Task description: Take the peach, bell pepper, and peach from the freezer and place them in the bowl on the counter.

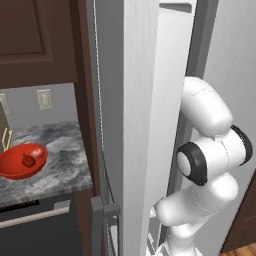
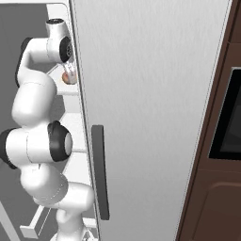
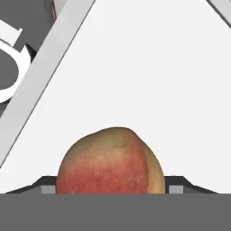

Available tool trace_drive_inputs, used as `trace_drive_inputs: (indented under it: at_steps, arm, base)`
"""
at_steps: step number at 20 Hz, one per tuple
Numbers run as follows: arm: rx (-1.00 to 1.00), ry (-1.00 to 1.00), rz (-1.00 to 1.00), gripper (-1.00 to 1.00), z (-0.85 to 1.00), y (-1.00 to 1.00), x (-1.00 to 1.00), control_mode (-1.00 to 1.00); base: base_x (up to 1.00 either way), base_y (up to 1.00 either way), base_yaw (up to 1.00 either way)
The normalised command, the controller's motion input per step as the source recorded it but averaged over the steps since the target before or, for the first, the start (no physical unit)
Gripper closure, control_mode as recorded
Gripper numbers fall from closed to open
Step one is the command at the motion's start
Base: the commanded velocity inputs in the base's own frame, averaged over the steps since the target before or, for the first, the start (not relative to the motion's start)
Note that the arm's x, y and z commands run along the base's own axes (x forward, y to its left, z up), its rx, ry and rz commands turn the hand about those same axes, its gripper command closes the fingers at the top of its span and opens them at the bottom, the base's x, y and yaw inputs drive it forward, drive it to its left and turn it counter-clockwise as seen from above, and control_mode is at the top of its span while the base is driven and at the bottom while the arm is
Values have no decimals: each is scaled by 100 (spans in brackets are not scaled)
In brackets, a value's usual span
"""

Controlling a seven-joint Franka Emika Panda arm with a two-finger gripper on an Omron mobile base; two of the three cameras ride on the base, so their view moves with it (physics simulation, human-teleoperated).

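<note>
Peach [image 3: 108,162] sitting between the two finger tips of the gripper [image 3: 108,190], one tip [image 3: 47,188] close at each flank, on a white shelf floor [image 3: 149,81] inside the freezer [image 2: 66,101]; jaws spread about as wide as the fruit, tips right at its sides, firm pinch or mere closeness impossible to tell. Blushed red low down, yellow-tan on top. Plenty of bare white shelf beyond the fruit in the hand view; a pale grey rail [image 3: 49,67] running diagonally along one side, dark gap and a white curved fitting past that edge. From the right base view, same peach glimpsed as a small pinkish round just below the hand, tucked hard against the edge of the wide fridge door [image 2: 150,108], arm folded tightly into the narrow compartment, little slack between white links and door edge; dark vertical handle [image 2: 100,172] lower on that door. From the left base view, open freezer door [image 1: 125,125] edge-on between arm and surface [image 1: 65,160], blocking the straight line across. Out on that marbled surface, red bowl [image 1: 10,167] near the front edge, already holding a deep-red bell pepper [image 1: 28,160] and a paler peach beside it, touching or nearly so. Open stone to the bowl's right up to the cabinet side.
</note>
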Motion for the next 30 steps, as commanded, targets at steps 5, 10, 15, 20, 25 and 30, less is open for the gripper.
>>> trace_drive_inputs:
  at_steps: [5,10,15,20,25,30]
  arm:
    - [3,-13,0,100,0,-7,-99,-100]
    - [10,-4,0,100,0,-62,-84,-100]
    - [9,0,0,100,0,-52,-91,-100]
    - [5,-1,0,100,0,-15,-100,-100]
    - [0,-4,-1,100,-18,-17,-67,-100]
    - [0,-3,-2,100,-28,-28,-47,-100]
  base:
    - [0,0,0]
    - [0,0,0]
    - [0,0,0]
    - [0,0,0]
    - [0,0,0]
    - [0,0,0]
